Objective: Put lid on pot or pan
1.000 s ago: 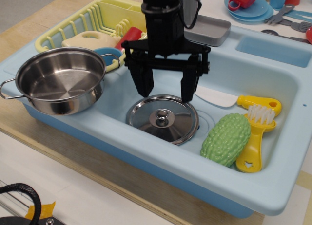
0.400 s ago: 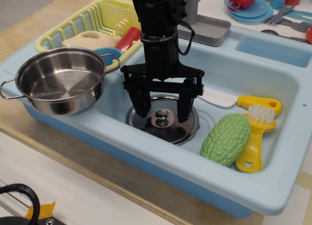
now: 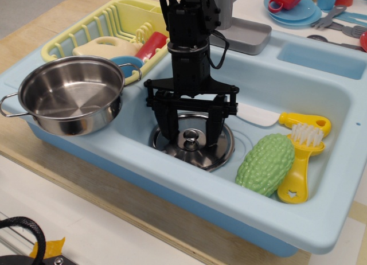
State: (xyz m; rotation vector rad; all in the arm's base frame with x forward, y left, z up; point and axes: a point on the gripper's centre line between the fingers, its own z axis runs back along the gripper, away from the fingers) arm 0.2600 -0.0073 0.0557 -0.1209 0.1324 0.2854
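A light blue toy sink (image 3: pixel 321 219) sits on a wooden counter (image 3: pixel 34 30). Only one view shows it, from the front and above.

The steel pot (image 3: pixel 69 101) stands on the sink's left edge, open side up. It has nothing in it. One thin wire handle sticks out on the left.

The shiny round lid (image 3: pixel 192 140) lies flat on the bottom of the sink bowl, with its little knob pointing up. It is well apart from the pot.

The black gripper (image 3: pixel 192 133) hangs straight down over the lid. Its two fingers are spread apart, one on each side of the knob. The tips are down very near the lid, but I cannot tell if they touch it. They are not pinching anything.

To the right in the bowl lie a bumpy green toy vegetable (image 3: pixel 265 163) and a yellow brush (image 3: pixel 303 162), side by side. A toy knife with a yellow handle (image 3: pixel 281 118) lies behind them.

Behind the pot is a yellow dish rack (image 3: pixel 100 27). A grey tray (image 3: pixel 243 35) sits on the back edge of the sink.
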